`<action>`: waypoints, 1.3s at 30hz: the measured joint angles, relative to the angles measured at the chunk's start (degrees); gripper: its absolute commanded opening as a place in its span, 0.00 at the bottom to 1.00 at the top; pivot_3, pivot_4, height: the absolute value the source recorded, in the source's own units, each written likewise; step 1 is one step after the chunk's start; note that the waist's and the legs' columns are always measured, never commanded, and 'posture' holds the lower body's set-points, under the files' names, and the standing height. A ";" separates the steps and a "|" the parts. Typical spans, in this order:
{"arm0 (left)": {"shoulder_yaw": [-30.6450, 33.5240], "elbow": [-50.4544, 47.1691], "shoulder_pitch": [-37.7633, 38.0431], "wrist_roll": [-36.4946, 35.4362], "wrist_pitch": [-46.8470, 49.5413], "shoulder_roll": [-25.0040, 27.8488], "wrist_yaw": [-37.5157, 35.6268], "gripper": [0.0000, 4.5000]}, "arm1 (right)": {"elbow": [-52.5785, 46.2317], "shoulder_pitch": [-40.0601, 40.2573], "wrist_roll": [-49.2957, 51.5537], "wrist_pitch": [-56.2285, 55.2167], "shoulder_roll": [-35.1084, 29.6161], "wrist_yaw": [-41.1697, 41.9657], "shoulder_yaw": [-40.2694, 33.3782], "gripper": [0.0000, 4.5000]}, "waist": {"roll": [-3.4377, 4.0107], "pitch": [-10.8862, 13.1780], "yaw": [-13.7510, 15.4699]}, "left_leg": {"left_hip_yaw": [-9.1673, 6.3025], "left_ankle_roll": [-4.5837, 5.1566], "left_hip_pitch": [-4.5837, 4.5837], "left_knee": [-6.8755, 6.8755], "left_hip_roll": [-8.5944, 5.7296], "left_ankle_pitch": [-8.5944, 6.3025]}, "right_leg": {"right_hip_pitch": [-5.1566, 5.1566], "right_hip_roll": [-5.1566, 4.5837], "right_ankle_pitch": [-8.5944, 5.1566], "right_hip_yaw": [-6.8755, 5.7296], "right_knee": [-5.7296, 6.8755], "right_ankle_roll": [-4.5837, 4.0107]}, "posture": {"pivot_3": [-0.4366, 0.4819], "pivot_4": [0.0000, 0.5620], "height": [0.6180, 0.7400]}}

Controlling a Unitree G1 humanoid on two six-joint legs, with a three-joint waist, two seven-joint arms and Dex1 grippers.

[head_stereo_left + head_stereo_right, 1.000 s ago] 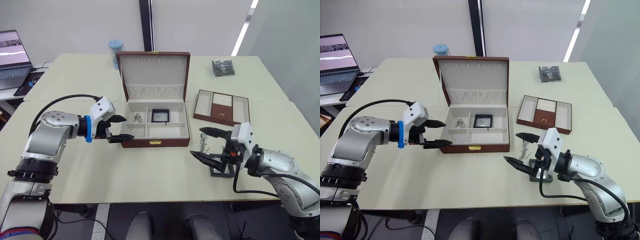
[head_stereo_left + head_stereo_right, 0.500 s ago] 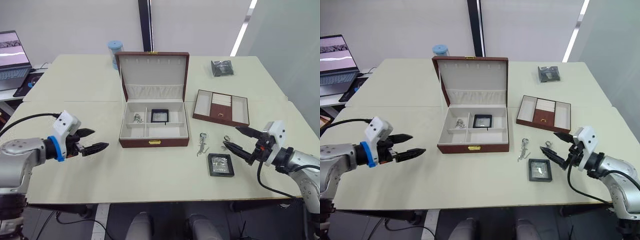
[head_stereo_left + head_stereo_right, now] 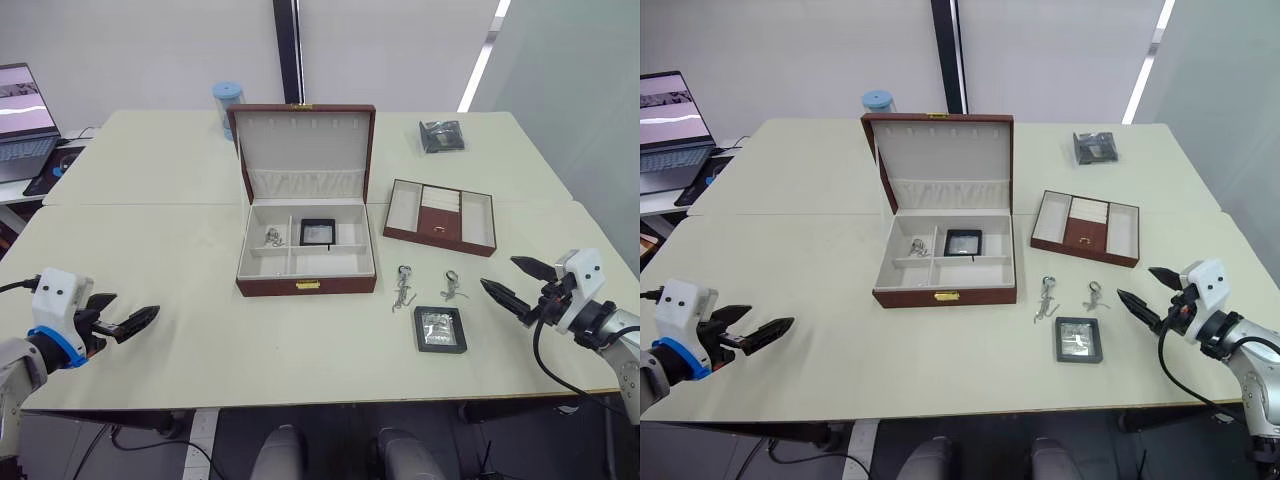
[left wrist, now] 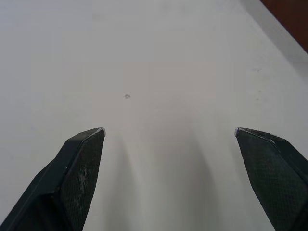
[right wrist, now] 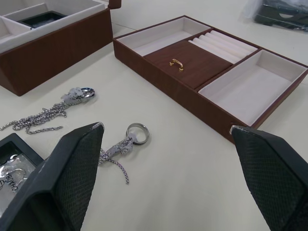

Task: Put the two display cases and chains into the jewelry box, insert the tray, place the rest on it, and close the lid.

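Showing unlabelled jewelry box (image 3: 306, 284)

1. The left gripper (image 3: 128, 322) has 2 black tapering fingers that end in points, set on a white boxy housing.
2. Behind that housing sits a bright blue ring, then a silver-grey forearm shell; a thin black cable runs off by it.
3. The right gripper (image 3: 514, 285) has the same 2 black pointed fingers and white block, on a silver-grey arm.
4. A black cable loops under the right wrist.
5. Close up, the finger pads (image 5: 72, 168) carry a fine cross-hatched texture.
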 measured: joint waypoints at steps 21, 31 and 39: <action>-1.23 -0.61 -0.31 -0.40 -0.11 0.57 -0.87 1.00 | 1.10 -0.39 -1.09 -1.40 -0.34 1.24 0.02 1.00 | 0.01 0.00 -0.01 | 0.03 0.00 0.01 -0.01 -0.01 0.00 | 0.00 -0.01 0.00 0.00 0.00 -0.01 | 0.48 0.27 1.00; -8.73 -8.73 -1.40 -2.28 -9.57 0.74 -12.52 1.00 | -4.75 -0.63 2.23 1.99 -7.03 12.93 3.05 1.00 | 0.04 -0.01 0.01 | 0.06 0.00 0.02 0.00 -0.01 0.00 | 0.04 -0.01 0.01 0.04 -0.01 -0.01 | 0.48 0.27 1.00; -19.57 -18.33 -0.95 -4.33 -16.39 -2.36 -20.03 1.00 | -14.22 -0.71 3.23 3.67 -10.63 21.28 9.78 1.00 | 0.05 -0.01 -0.03 | 0.04 0.00 0.03 0.00 0.01 0.00 | 0.04 0.05 0.01 0.04 -0.01 -0.01 | 0.48 0.27 1.00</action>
